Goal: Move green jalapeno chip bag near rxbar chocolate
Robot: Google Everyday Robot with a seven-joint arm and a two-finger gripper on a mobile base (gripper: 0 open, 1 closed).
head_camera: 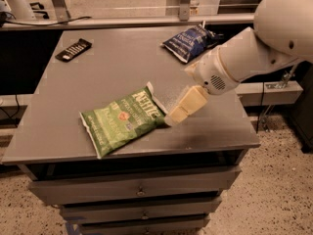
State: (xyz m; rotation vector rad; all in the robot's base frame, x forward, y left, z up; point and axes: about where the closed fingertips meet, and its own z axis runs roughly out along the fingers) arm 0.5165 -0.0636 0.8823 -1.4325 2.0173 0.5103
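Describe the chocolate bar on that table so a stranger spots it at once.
On the grey table, look to the far left corner, away from the gripper by the green chip bag. The rxbar chocolate is the small flat black wrapper there, far smaller than the blue chip bag.

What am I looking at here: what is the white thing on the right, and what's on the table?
One camera looks down at a grey table with drawers. The white thing is the robot's single arm, reaching in from the right; its gripper is low at the right edge of the green jalapeno chip bag. The small black rxbar chocolate lies at the far left corner, a dark blue chip bag at the far right. Nothing looks lifted yet.
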